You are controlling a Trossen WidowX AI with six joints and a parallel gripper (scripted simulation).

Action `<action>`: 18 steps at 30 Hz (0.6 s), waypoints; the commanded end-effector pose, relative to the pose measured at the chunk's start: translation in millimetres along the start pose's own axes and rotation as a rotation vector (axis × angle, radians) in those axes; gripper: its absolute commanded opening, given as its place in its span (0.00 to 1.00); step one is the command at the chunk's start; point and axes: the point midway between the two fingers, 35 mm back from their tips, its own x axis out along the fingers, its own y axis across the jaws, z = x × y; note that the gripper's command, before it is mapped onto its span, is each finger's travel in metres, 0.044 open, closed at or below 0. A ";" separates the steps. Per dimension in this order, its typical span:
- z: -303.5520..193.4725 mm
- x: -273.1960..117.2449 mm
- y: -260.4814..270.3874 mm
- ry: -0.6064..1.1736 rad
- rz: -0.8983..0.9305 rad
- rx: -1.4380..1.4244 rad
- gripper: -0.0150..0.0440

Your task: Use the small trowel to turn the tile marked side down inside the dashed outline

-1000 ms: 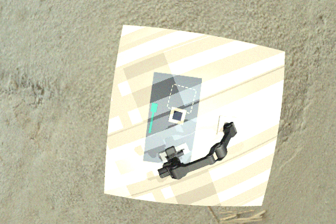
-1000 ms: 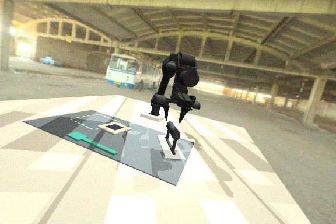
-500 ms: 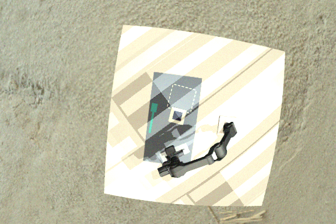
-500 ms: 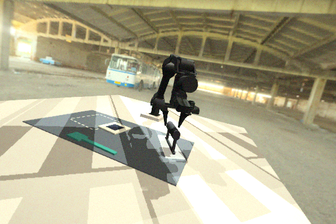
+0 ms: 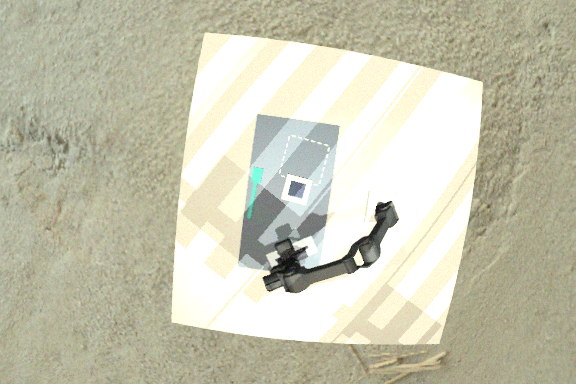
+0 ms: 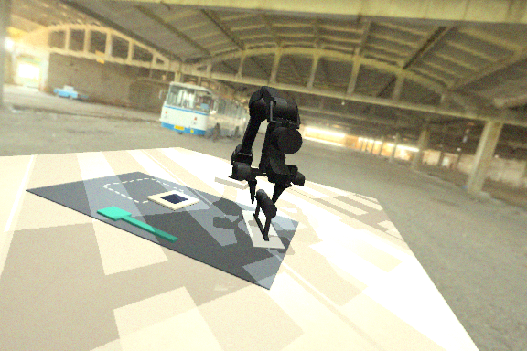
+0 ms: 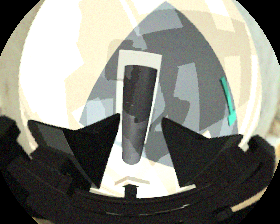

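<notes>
The pale surface [image 5: 425, 137] [image 6: 64, 276] [image 7: 48, 75], banded with shadow, carries a grey-blue mat [image 5: 270, 142] [image 6: 201, 249] [image 7: 191, 45] and, apart from it, a pale base plate [image 5: 371, 204] [image 6: 229, 182]

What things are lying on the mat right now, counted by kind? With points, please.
Flat trowel with black handle [image 5: 311, 246] [image 6: 266, 203] [image 7: 139, 100]: 1
Square tile, marked side up [image 5: 297, 189] [image 6: 174, 199]: 1
Teal spatula [image 5: 257, 174] [image 6: 114, 213] [image 7: 232, 118]: 1
Total: 3

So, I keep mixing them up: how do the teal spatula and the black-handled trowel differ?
The teal spatula is teal throughout; the black-handled trowel has a pale plate. The spatula's handle extends flat from its blade; the trowel's is raised above its plate. Both rest on the mat.
</notes>
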 end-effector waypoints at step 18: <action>-1.3 2.7 -0.5 0.005 -0.003 -0.005 0.47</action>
